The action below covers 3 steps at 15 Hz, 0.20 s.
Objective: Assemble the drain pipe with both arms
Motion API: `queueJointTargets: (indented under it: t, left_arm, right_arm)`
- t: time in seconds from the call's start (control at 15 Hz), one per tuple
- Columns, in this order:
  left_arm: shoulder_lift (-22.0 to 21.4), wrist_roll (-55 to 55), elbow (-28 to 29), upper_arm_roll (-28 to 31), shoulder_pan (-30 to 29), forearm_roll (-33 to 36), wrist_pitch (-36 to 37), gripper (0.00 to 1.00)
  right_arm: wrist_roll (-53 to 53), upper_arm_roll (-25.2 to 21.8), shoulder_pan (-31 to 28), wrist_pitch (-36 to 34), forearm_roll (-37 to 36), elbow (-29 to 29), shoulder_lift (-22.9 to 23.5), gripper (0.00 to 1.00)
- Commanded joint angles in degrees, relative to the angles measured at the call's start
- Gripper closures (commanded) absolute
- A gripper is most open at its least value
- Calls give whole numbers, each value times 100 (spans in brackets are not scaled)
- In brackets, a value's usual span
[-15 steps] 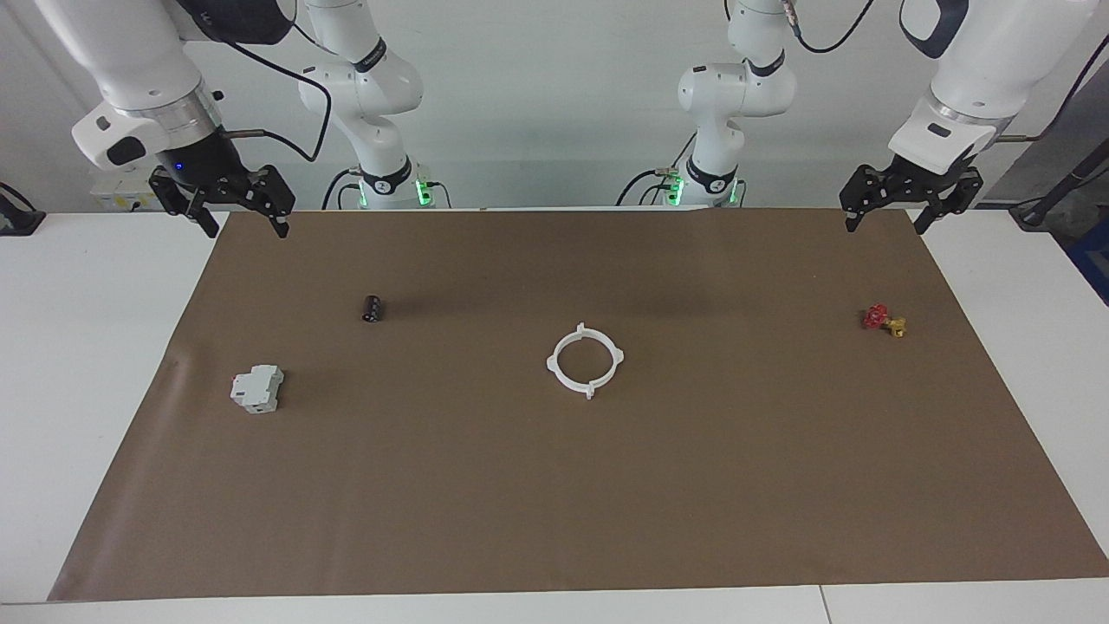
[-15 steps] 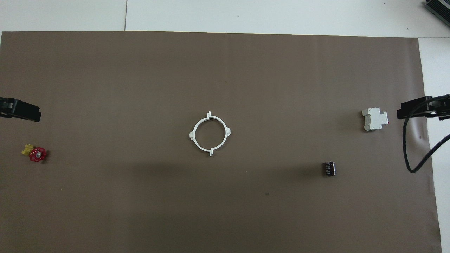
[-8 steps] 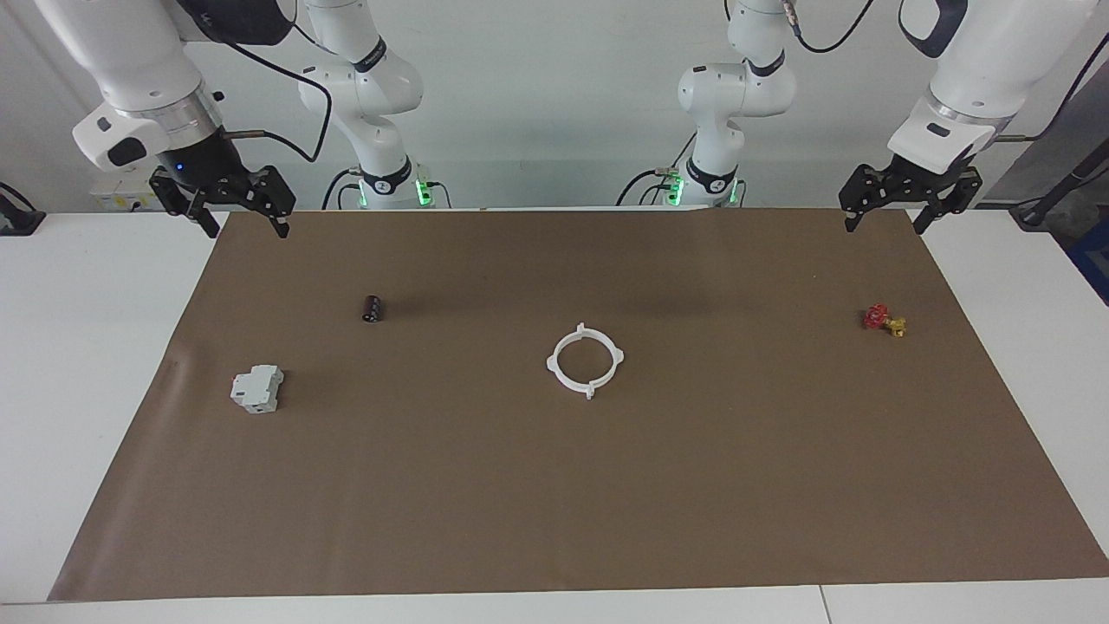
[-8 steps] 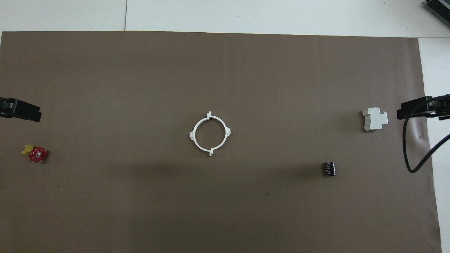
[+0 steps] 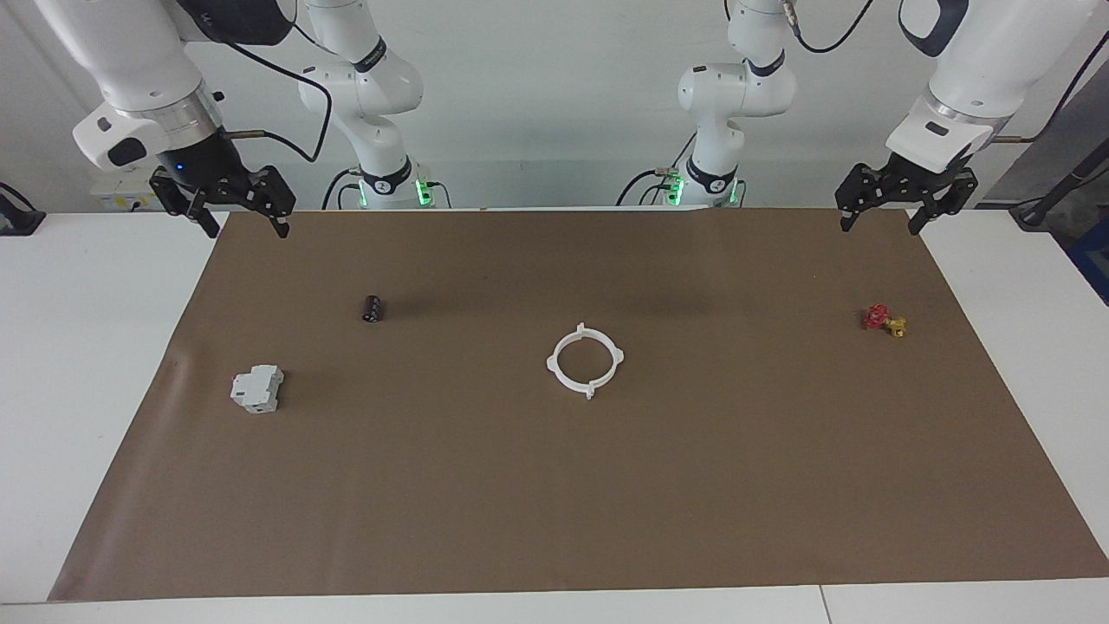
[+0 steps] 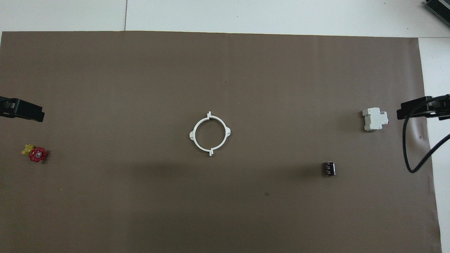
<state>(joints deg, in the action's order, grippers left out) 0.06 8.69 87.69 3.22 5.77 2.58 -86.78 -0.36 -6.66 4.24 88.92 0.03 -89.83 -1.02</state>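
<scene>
The drain pipe (image 5: 586,360) is lying flat at the centre of the frame in both views, on the brown mat (image 5: 554,520) that is covering the worktop (image 5: 87,347). Its two white arcs are sitting together as a closed ring, with four small tabs projecting outward. Nothing is touching it.

The left hand (image 5: 880,218) is hanging at the upper right of the facing view, over the mat's corner. Its fingers are standing wide apart and are holding nothing. In the overhead view only its black tip is showing, at the left edge of the frame.

The right hand (image 5: 245,227) is hanging at the upper left of the facing view, over the mat's other upper corner. Its fingers are likewise standing wide apart and empty. Both hands are well apart from the ring.

A red and yellow valve (image 5: 884,320) is lying at the right of the facing view, below the left hand. A small black cylinder (image 5: 372,308) is lying at centre left of that view. A grey-white block (image 5: 257,388) is sitting lower and nearer the left edge of the frame.
</scene>
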Motion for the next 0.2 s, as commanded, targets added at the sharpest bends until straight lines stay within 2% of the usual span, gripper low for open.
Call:
queueJointTargets:
  t: [0.0, 0.13]
  left_arm:
    - [-129, -69, 134, 38, 56, -82, -24, 0]
    - [-129, -69, 134, 38, 56, -82, -24, 0]
  right_arm:
    - [27, 16, -28, 55, 24, -105, -83, 0]
    - [27, 16, -28, 55, 24, -105, -83, 0]
